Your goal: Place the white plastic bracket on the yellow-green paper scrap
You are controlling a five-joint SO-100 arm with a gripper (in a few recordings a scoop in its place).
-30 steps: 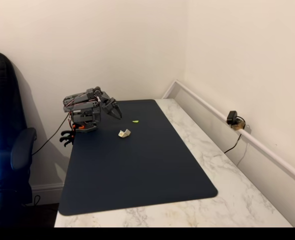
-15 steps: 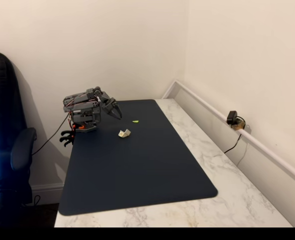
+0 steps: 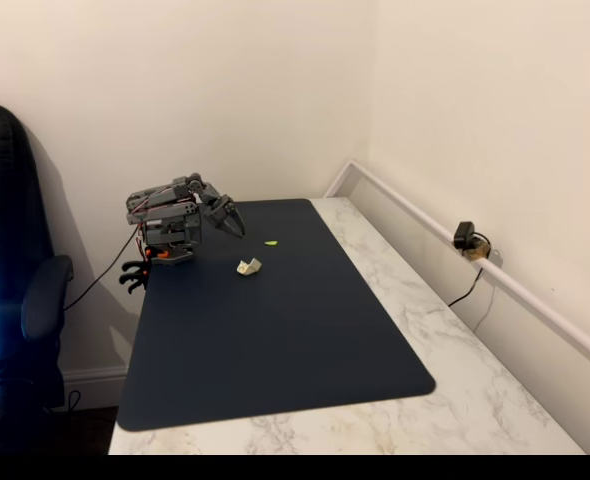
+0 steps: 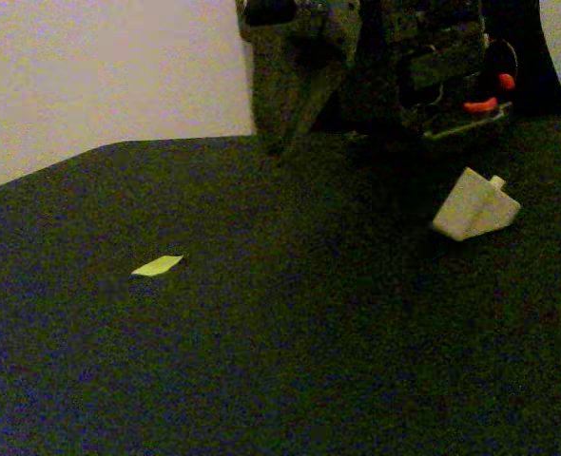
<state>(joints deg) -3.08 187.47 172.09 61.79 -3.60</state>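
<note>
The white plastic bracket (image 3: 248,266) lies on the dark mat, a small folded off-white piece, seen close up as an angular wedge (image 4: 473,206). The yellow-green paper scrap (image 3: 272,242) lies flat on the mat a short way behind and to the right of it; in the close fixed view the scrap (image 4: 157,266) sits far left of the bracket. The grey arm is folded at the mat's back left corner. Its gripper (image 3: 233,222) points down at the mat, shut and empty, apart from both pieces. Up close the gripper (image 4: 285,128) tapers to a point above the mat.
A dark blue mat (image 3: 275,340) covers most of a marble table (image 3: 445,330). A black chair (image 3: 20,300) stands at the left. A small camera (image 3: 465,238) with a cable sits on the wall rail at the right.
</note>
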